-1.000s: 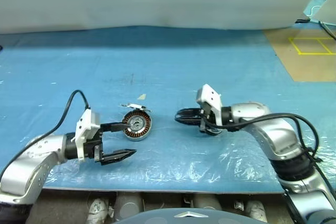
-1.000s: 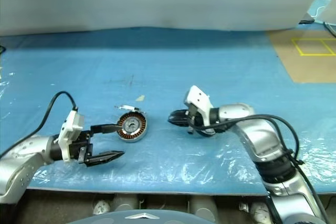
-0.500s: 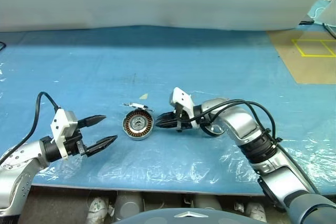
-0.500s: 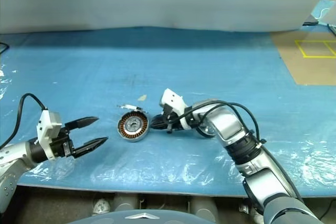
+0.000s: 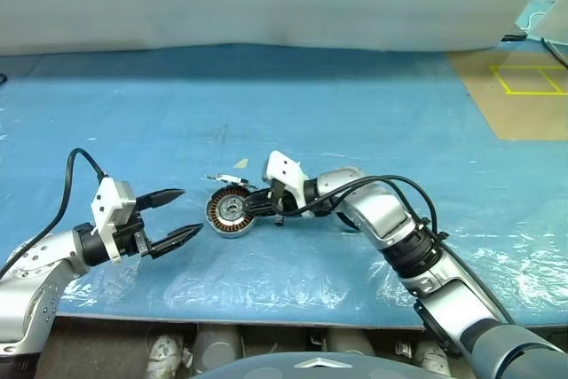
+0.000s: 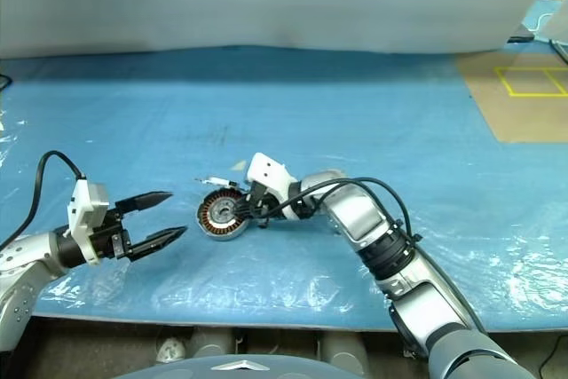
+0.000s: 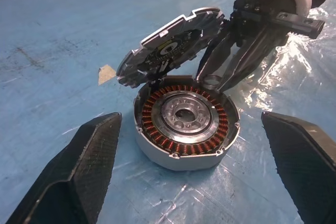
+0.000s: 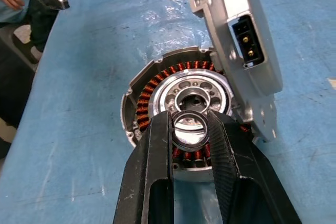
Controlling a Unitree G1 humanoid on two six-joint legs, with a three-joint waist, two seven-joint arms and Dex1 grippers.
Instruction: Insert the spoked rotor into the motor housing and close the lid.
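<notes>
Two jaws of the right gripper [image 8: 190, 129] are clenched on a small thin ring [image 8: 190, 145], poised just above the near-right rim of the motor housing [image 7: 185, 121]. The left gripper [image 5: 191, 211] hangs released, fingers spread wide, just left of the housing and apart from it. The housing sits on the blue table [image 5: 355, 113], left of centre: a shallow silver cup with copper-brown windings circling a shiny holed hub. Its lid [image 7: 170, 45] stands tilted up on the far edge, mottled inner face toward the cup. The insertion step looks to be in hand, with closing not yet begun. Next, the held part needs centring over the hub and lowering level, clear of the raised lid.
</notes>
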